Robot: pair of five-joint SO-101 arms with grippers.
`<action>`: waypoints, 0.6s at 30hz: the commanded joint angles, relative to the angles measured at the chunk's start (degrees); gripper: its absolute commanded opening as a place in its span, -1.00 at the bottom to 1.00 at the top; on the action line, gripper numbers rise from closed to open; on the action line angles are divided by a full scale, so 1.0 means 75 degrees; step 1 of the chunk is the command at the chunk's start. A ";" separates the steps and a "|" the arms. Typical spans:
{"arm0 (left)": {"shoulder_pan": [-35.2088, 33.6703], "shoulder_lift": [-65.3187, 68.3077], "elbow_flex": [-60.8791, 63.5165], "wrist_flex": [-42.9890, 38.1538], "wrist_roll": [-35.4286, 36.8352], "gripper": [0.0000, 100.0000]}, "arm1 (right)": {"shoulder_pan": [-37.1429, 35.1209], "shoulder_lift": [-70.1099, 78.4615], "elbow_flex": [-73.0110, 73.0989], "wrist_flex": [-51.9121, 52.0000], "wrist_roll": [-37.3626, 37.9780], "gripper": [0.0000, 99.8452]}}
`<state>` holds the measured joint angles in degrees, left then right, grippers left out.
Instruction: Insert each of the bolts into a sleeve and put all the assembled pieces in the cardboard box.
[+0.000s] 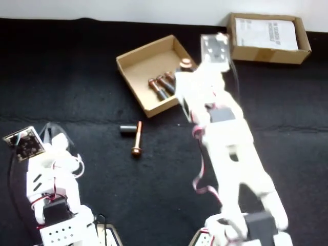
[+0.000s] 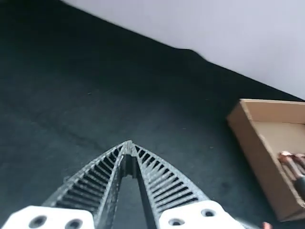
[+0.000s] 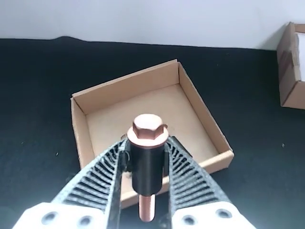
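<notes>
With right gripper (image 3: 147,152) clamped a copper bolt (image 3: 147,129) seated in its black sleeve (image 3: 147,167), above the right side of the open cardboard box (image 3: 128,82).
Pressed fingers (image 3: 107,171) against the sleeve's two sides, hex head up, thread poking out below. Counted three assembled pieces (image 1: 161,84) lying side by side in the box, toward its right, partly under the arm. Saw one loose bolt (image 1: 137,137) and one loose sleeve (image 1: 128,129) just beside each other on the black table (image 1: 77,92), near of the box. Found left gripper (image 2: 128,145) at near left, well apart, fingers closed together. Noted a second box (image 1: 302,54) with a paper sheet at far right.
</notes>
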<state>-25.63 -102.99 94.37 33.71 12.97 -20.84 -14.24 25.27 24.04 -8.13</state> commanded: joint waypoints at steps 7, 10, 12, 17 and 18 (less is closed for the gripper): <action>-0.1049 -0.0088 0.0358 0.0023 0.0059 -0.98 | -0.0451 0.3171 -0.3558 0.0322 0.0785 -0.99; -0.1037 -0.0088 0.0358 0.0176 0.0059 -0.98 | -0.0862 0.4108 -0.4695 0.1049 0.1371 -0.99; -0.1026 -0.0088 0.0358 0.0692 0.0059 -0.98 | -0.1096 0.4659 -0.5480 0.1600 0.1559 -0.99; -0.0897 -0.0088 0.0358 0.0856 0.0059 -0.98 | -0.1354 0.6007 -0.7473 0.2725 0.2368 -0.99; -0.0850 -0.0088 0.0358 0.0856 0.0059 -0.98 | -0.1389 0.6277 -0.7871 0.2936 0.2532 -0.99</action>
<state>-32.84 -103.08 96.13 39.87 12.97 -30.51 30.51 -22.64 42.59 7.25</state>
